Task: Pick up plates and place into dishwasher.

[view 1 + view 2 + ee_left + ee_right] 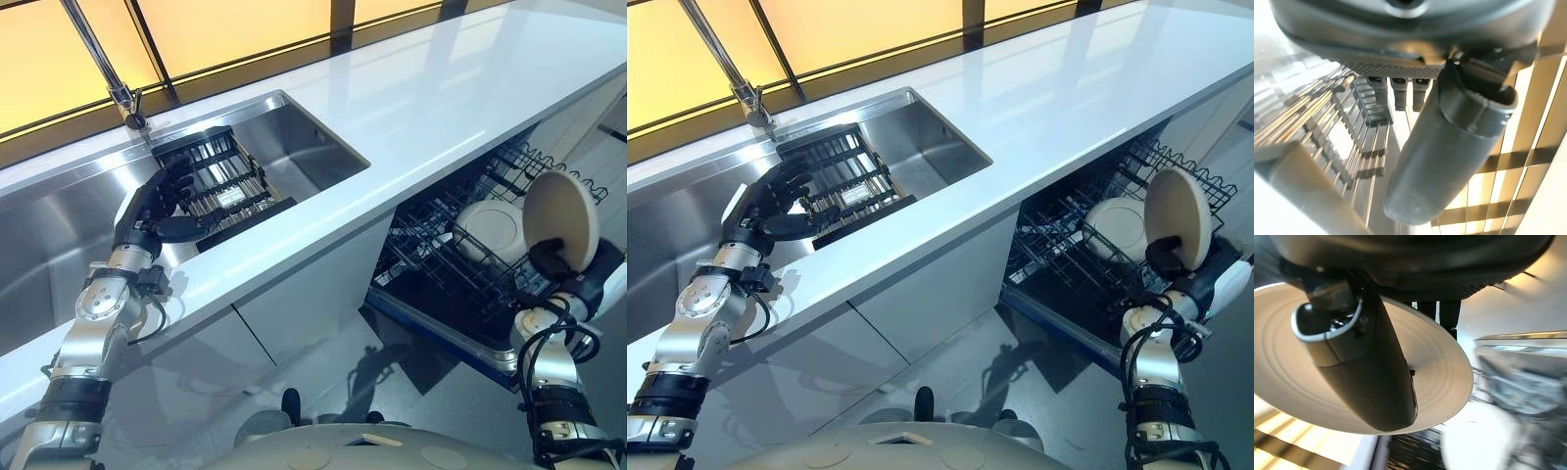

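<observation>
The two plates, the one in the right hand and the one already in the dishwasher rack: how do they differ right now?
The held plate is pinched by the right hand, thumb across its face, and stands above the rack's edge; the racked plate sits low among the wires of the dishwasher rack, touched by no hand. The held plate shows as a narrow upright oval; the racked plate looks rounder, leaning back. Both are plain off-white round plates.

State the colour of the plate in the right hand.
Plain cream-white plate, pinched by the right hand; clearest in the left eye view.
</observation>
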